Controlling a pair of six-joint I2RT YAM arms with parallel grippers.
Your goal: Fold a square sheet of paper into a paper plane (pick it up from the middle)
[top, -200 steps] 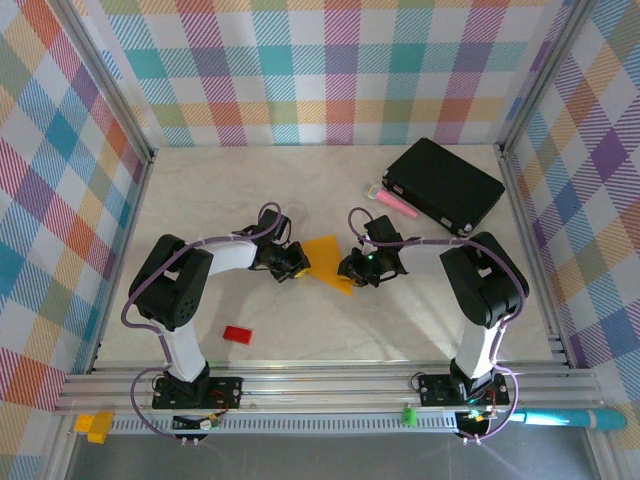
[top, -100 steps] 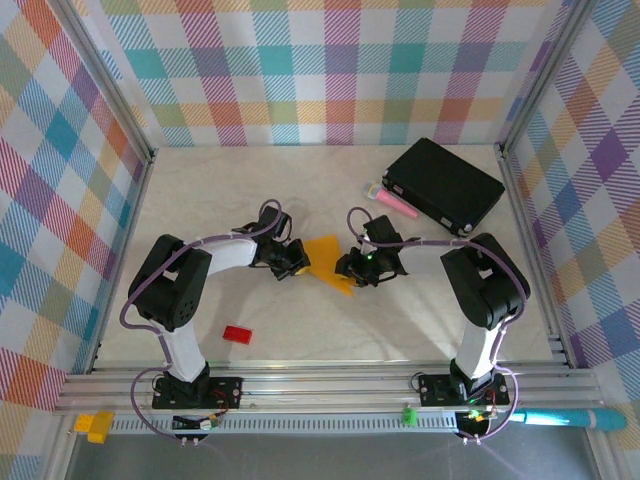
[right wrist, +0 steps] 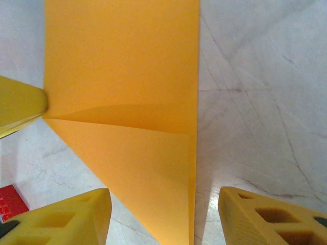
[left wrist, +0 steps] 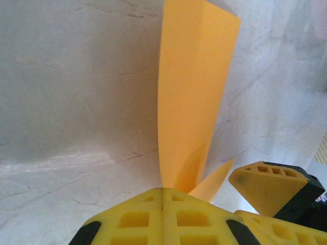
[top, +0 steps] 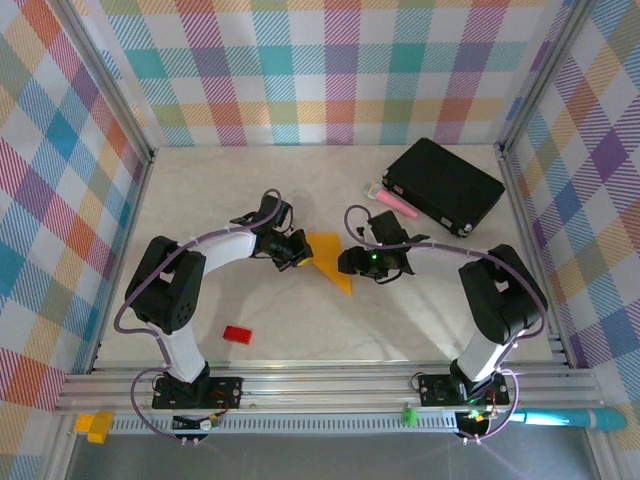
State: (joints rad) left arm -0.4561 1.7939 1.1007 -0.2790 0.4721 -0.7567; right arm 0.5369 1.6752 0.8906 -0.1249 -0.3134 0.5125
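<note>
Pale marbled table (top: 420,320) inside plaid walls (top: 330,70); left gripper (top: 297,255) clamped on the square sheet of paper (top: 328,258); right gripper (top: 346,263) apart, seemingly just over it.

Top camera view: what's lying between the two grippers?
The folded orange-yellow sheet of paper lies between them in the top view, the left gripper shut on its edge, the right gripper open at its other side.

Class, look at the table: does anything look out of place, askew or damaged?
The orange paper is not lying flat: the left gripper pinches one edge, and a buckle crosses the sheet in the right wrist view. No tear shows. A small red block lies alone near the front left.
</note>
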